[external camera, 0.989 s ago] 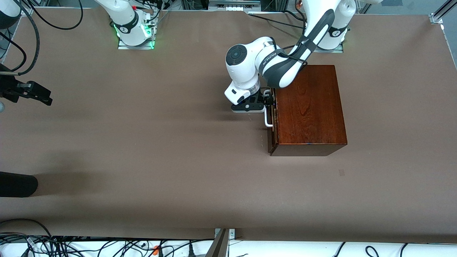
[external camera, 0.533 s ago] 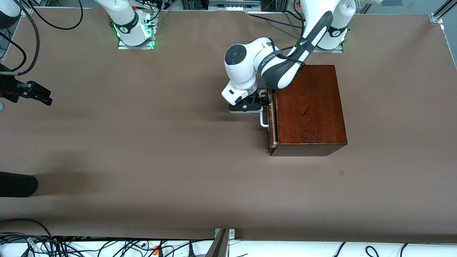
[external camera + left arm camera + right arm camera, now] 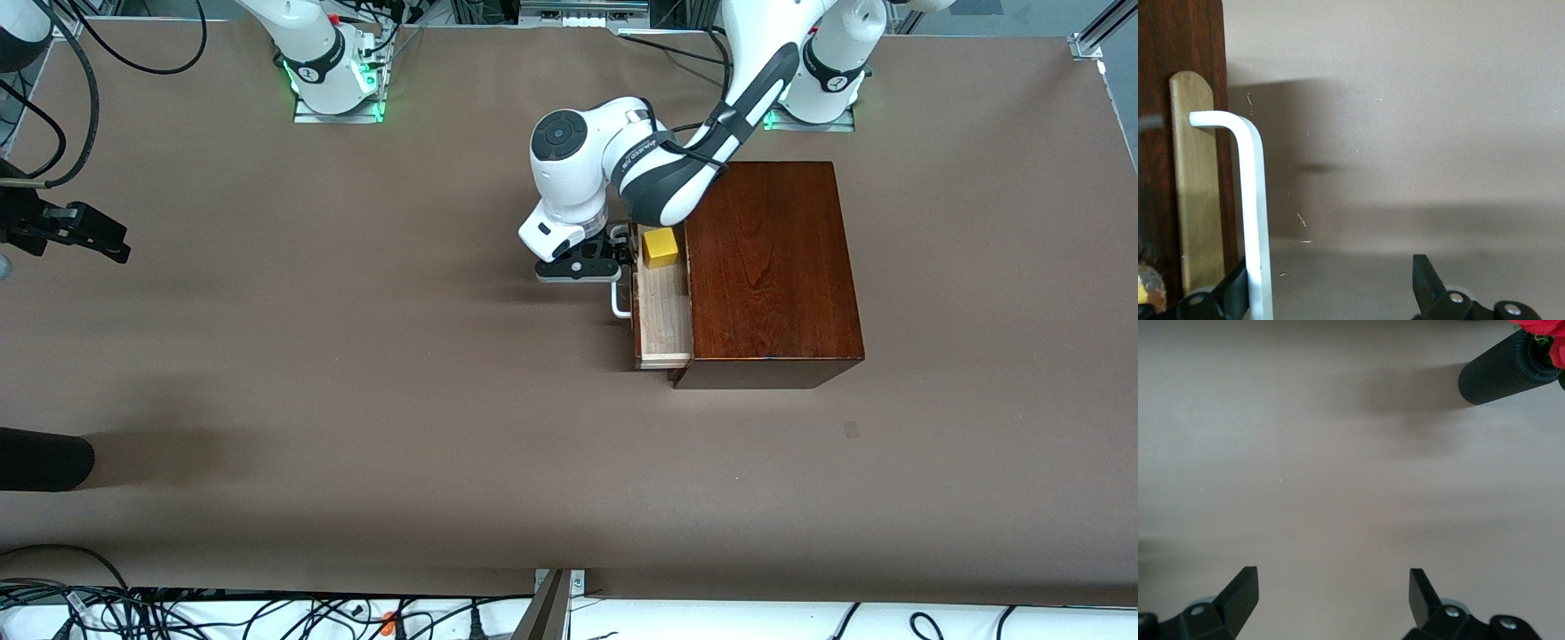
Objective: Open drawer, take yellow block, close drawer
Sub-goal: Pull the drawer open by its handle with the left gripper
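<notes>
The dark wooden box (image 3: 769, 267) stands near the left arm's base. Its drawer (image 3: 662, 316) is partly pulled out, showing the pale tray. The yellow block (image 3: 661, 247) sits in the tray at the end farthest from the front camera. The white handle (image 3: 618, 302) also shows in the left wrist view (image 3: 1255, 200). My left gripper (image 3: 622, 253) (image 3: 1331, 267) is open, with one finger (image 3: 1235, 287) hooked between the handle and the drawer front. My right gripper (image 3: 111, 244) (image 3: 1331, 577) is open and empty, and waits over bare table at the right arm's end.
A black cylinder (image 3: 44, 458) stands at the table edge at the right arm's end; it also shows in the right wrist view (image 3: 1501, 373) with something red beside it. Cables run along the front edge.
My left gripper has moved toward the right arm's end with the handle, and the drawer has slid out. The pale tray and the yellow block have come into view.
</notes>
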You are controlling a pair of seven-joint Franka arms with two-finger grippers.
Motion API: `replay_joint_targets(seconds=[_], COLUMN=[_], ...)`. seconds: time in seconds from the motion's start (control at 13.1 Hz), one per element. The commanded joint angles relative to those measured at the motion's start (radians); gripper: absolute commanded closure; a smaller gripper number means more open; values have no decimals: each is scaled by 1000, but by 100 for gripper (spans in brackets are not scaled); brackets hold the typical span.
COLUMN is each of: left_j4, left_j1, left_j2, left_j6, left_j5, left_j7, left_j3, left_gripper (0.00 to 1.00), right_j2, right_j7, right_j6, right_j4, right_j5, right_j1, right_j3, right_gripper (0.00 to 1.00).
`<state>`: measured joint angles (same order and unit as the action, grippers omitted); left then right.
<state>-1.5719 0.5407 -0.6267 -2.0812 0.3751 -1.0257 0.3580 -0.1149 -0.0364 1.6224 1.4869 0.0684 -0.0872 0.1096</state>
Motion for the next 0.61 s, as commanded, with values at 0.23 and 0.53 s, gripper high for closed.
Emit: replay_joint_targets(seconds=[0.23, 0.53], left_j4=[115, 115], left_j1=[44, 41], left_j2=[-62, -38], left_j6=[-30, -7], left_j5=[-53, -51], left_j7=[-8, -5], left_j3=[1, 2], left_gripper=[0, 0], right_j2=[-22, -52], right_j7=[16, 94], right_j6=[7, -7], right_j4=[-7, 3], right_j5=[-47, -59], right_j1=[11, 3], right_j3=[-2, -8], right_gripper=[0, 0])
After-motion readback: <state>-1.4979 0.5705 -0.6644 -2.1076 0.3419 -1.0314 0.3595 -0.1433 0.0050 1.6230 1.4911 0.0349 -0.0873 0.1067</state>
